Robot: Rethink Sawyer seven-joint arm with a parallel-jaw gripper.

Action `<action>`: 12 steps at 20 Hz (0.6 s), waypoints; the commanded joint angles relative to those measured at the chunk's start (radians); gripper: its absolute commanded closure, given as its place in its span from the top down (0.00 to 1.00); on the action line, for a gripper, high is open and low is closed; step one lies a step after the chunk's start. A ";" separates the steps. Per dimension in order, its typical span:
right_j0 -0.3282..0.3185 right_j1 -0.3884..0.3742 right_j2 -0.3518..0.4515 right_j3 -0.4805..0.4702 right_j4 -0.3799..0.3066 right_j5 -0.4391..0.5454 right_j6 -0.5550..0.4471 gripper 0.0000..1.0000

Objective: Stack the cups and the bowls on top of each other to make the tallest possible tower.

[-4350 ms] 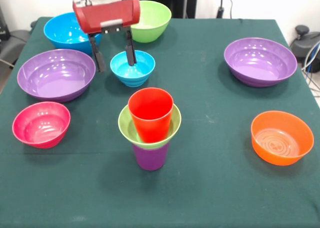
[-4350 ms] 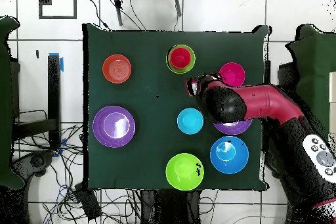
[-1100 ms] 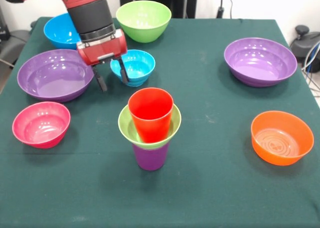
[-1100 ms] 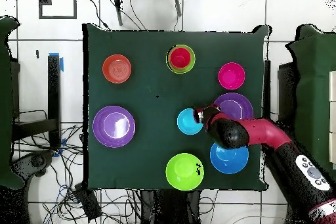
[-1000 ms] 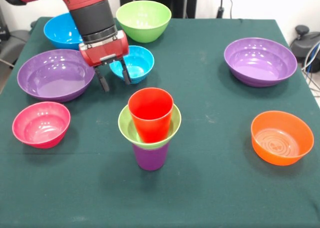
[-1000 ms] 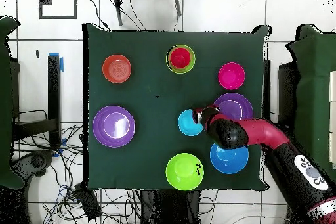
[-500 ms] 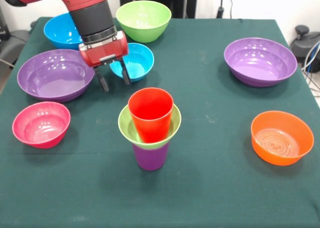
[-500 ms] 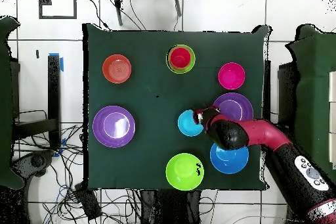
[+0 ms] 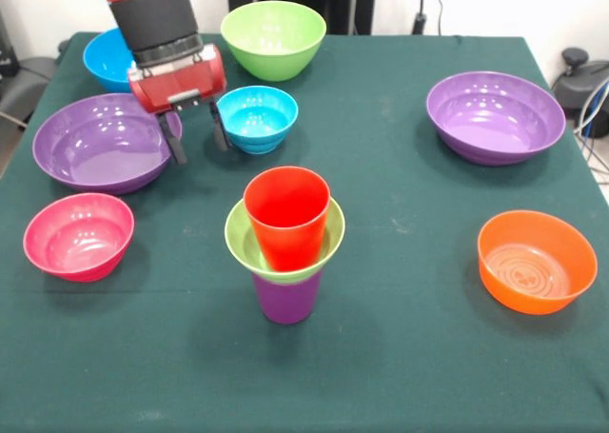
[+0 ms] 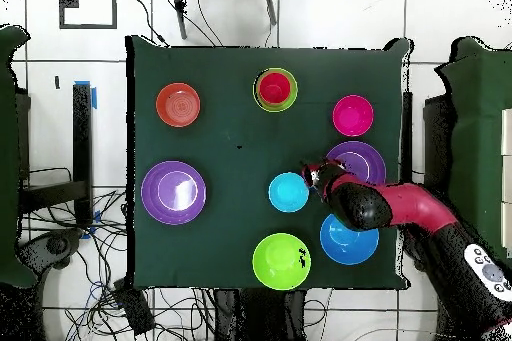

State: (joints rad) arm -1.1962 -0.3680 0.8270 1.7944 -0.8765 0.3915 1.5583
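The tower stands mid-table: a purple cup at the bottom, a small lime green bowl on it, and a red cup nested in that bowl; from above the tower shows as one stack. A small blue bowl sits level on the cloth behind it. My gripper hangs just left of that bowl in the front view. It is open and holds nothing. One finger is close beside the bowl's outer wall.
Around the table stand a big lime green bowl, a big blue bowl half behind the arm, two wide purple bowls, a pink bowl and an orange bowl.
The small blue bowl, tilted a second ago with one finger inside its rim, now sits level. My gripper has moved left in the front view and is outside the bowl.
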 commanded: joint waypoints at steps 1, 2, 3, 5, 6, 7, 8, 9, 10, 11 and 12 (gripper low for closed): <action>0.010 -0.086 0.064 0.056 0.033 0.154 -0.217 1.00; 0.015 -0.083 0.069 0.052 0.040 0.159 -0.215 1.00; 0.019 -0.079 0.074 0.048 0.047 0.163 -0.213 1.00; 0.027 -0.081 0.073 0.048 0.049 0.159 -0.203 1.00; 0.026 -0.081 0.071 0.054 0.047 0.154 -0.200 1.00; 0.028 -0.083 0.068 0.059 0.046 0.152 -0.194 1.00; 0.027 -0.085 0.065 0.067 0.042 0.149 -0.190 1.00; 0.027 -0.086 0.063 0.075 0.038 0.145 -0.186 1.00; 0.026 -0.085 0.059 0.079 0.035 0.145 -0.184 1.00; 0.026 -0.084 0.057 0.083 0.031 0.143 -0.182 1.00; 0.029 -0.084 0.056 0.085 0.030 0.141 -0.176 1.00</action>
State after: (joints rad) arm -1.2044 -0.4583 0.8809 1.8236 -0.8337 0.4164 1.5583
